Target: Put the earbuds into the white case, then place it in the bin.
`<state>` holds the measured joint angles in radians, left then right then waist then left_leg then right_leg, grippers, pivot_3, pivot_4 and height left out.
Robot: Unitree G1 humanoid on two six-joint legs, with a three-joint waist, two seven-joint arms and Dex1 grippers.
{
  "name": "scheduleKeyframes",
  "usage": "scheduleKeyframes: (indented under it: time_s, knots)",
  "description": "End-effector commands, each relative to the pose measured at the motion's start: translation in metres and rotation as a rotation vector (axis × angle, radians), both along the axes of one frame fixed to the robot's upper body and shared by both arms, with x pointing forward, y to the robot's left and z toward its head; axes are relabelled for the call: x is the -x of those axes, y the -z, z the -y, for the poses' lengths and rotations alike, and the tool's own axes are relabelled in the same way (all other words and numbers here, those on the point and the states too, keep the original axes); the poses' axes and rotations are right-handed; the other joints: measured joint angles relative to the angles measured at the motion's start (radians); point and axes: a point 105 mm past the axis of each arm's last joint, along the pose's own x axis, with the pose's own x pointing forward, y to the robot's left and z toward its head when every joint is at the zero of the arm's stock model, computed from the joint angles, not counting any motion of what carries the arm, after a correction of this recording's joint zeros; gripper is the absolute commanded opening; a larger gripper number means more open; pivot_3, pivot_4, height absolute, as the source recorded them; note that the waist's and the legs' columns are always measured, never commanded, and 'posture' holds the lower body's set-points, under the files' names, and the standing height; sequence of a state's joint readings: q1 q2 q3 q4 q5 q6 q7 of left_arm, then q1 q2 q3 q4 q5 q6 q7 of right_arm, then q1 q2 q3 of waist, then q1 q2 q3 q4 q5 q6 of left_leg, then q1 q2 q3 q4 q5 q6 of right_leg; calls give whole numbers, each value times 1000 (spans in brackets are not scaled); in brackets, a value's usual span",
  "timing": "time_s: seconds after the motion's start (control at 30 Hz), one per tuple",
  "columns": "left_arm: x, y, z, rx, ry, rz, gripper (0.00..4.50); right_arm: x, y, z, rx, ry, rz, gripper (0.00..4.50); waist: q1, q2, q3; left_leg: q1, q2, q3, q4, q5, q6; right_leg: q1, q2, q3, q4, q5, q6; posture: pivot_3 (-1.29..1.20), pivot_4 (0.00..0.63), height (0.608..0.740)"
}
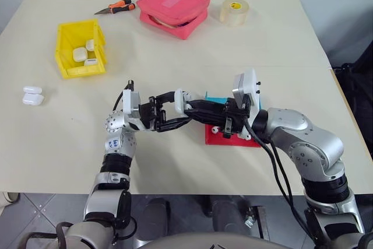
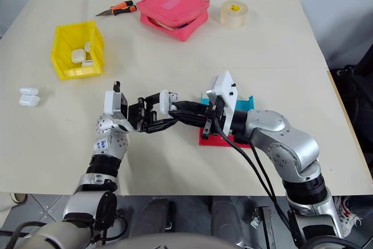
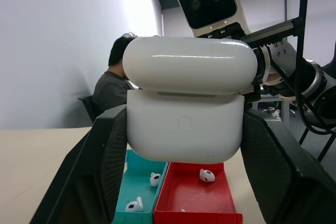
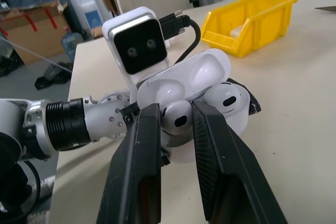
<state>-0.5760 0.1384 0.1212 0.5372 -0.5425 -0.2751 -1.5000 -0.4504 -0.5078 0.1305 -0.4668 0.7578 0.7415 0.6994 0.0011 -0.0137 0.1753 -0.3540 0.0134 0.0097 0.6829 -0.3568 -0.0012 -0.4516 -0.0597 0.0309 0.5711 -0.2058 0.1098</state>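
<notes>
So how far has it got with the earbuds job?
Done: three closed cases lie in the yellow bin. In hand: the left gripper holds an open white case with one earbud seated, and the right gripper pushes in another earbud. Left: shut it and bin it.

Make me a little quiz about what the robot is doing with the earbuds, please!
1. True or false: the white case held by the left gripper has its lid shut.
2. What is the right gripper pinching? A) a roll of tape B) an earbud C) a screwdriver
3. Fill the gap: the yellow bin already has ___ white cases in it.

Key:
1. False: the lid stands open.
2. B, it is held right at the open case, where another earbud already sits.
3. Three.
</notes>
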Motion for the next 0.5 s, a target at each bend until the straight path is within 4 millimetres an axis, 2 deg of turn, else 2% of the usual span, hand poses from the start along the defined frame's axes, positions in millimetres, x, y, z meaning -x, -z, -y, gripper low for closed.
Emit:
scheduleKeyframes:
  time_s: [0.03, 0.2, 0.43, 0.47, 0.5]
  knots:
    - [6, -20, 8, 35, 50, 110, 2799, -6, 23, 5, 101, 58, -67, 478, 1, 0, 0, 0, 0, 0, 0, 0, 0, 0, 0, 0, 0, 0, 0, 0, 150, 740]
    - [6, -19, 8, 36, 45, 108, 2799, -1, 20, 4, 103, 39, -52, 478, 1, 0, 0, 0, 0, 0, 0, 0, 0, 0, 0, 0, 0, 0, 0, 0, 150, 740]
    - [4, -17, 8, 30, 37, 100, 2799, 3, 8, 2, 90, 34, 10, 2817, 0, 0, 0, 0, 0, 0, 0, 0, 0, 0, 0, 0, 0, 0, 0, 0, 150, 740]
    - [4, -17, 7, 28, 36, 98, 2799, 4, 6, 2, 85, 31, 16, 3103, 0, 0, 0, 0, 0, 0, 0, 0, 0, 0, 0, 0, 0, 0, 0, 0, 150, 740]
    - [4, -16, 7, 25, 34, 96, 2799, 5, 3, 2, 80, 28, 25, 3103, 0, 0, 0, 0, 0, 0, 0, 0, 0, 0, 0, 0, 0, 0, 0, 0, 150, 740]
